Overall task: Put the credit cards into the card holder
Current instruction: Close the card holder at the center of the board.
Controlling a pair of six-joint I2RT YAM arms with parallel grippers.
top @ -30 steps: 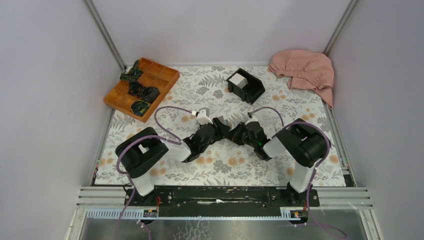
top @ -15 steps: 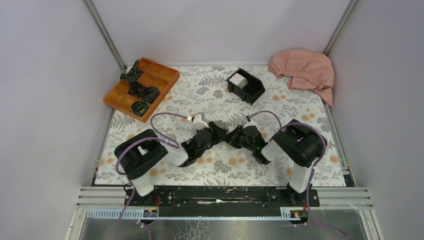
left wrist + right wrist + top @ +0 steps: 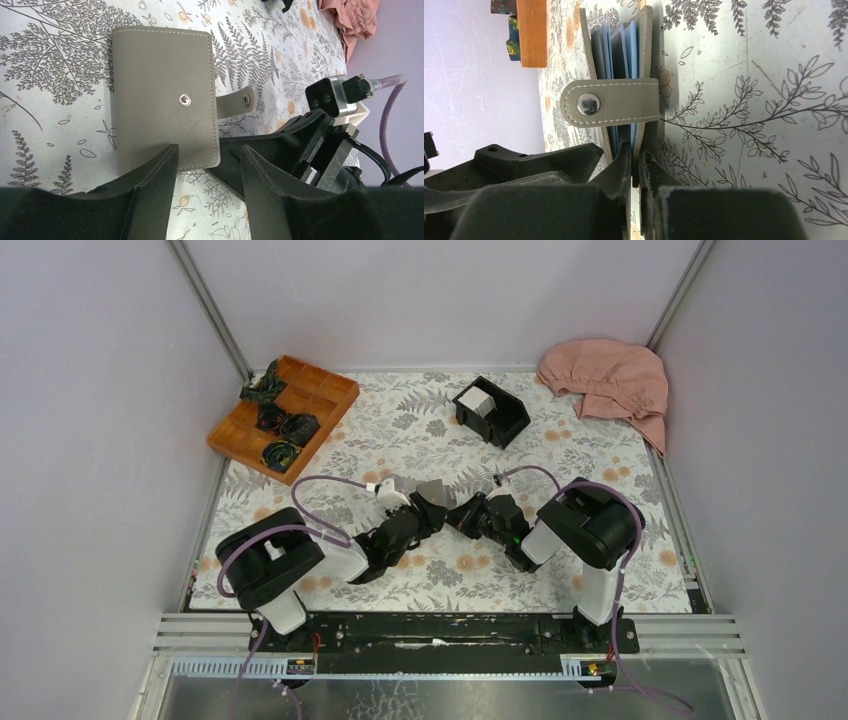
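While the right claw (image 3: 635,152) is pressing its fingers almost together on one grey cover of the card holder (image 3: 645,45), the holder is gaping slightly just ahead of the fingertips, showing dark and blue pockets. A grey strap (image 3: 613,104) with a metal snap is crossing the open edge directly ahead of this claw. The left claw (image 3: 207,150) is facing the right claw across the holder with its fingers spread. One near corner of the grey cover is sitting in the gap, and contact with either finger cannot be confirmed. Well beyond both claws, the credit cards (image 3: 478,400) are standing as a white stack in a black box (image 3: 512,418). Far out past the left claw, an orange tray (image 3: 322,398) is holding dark bundles. Far out past the right claw, a pink cloth (image 3: 605,380) is lying at the back corner of the floral table (image 3: 620,445).
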